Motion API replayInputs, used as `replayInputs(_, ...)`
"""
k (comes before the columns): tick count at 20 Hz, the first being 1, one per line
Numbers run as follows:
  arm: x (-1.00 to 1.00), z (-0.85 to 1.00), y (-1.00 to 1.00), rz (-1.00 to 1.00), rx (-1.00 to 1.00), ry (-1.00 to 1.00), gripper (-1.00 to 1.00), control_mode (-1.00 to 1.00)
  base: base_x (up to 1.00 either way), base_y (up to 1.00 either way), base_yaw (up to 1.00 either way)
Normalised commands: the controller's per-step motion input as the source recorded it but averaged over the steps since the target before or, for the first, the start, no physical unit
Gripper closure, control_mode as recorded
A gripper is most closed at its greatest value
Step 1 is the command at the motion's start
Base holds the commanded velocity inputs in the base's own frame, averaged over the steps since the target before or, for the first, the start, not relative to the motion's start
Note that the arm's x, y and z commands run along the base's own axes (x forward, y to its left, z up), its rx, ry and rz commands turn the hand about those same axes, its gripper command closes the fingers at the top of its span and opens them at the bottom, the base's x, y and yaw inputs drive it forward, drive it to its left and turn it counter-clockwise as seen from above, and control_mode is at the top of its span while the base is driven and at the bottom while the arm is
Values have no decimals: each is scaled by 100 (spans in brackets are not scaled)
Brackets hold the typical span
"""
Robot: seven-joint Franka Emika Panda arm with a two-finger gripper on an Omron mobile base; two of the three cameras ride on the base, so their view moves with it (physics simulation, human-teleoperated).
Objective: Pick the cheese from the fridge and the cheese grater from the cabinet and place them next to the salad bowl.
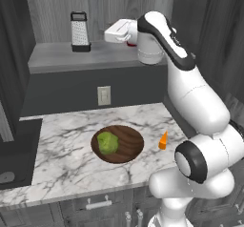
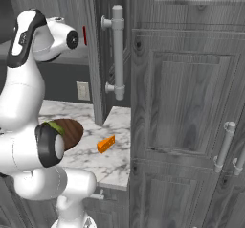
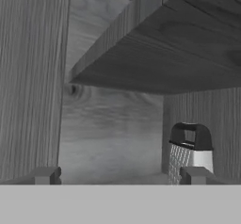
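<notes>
While the gripper (image 3: 120, 176) hangs with jaws spread, the upright silver box grater with black handle (image 1: 80, 32) stands on the cabinet shelf (image 1: 57, 55), upper left; probably stiff, light, slippery-faced metal, best pinched across its narrow sides

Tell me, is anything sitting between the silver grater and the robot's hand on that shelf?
No. In the left base view the cheese grater stands upright on the cabinet shelf, and the shelf between it and the open gripper is bare.
</notes>
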Motion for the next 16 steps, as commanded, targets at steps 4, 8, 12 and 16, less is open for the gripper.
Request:
replayInputs(4,20,-2,8,-6,-5,0,-100,-100,0,0,0)
replayInputs(8,23,0,10,-7,-4,0,-100,-100,0,0,0)
replayInputs(12,27,0,5,-8,-2,0,-100,-100,0,0,0)
replayInputs(16,29,0,0,-9,0,0,-100,-100,0,0,0)
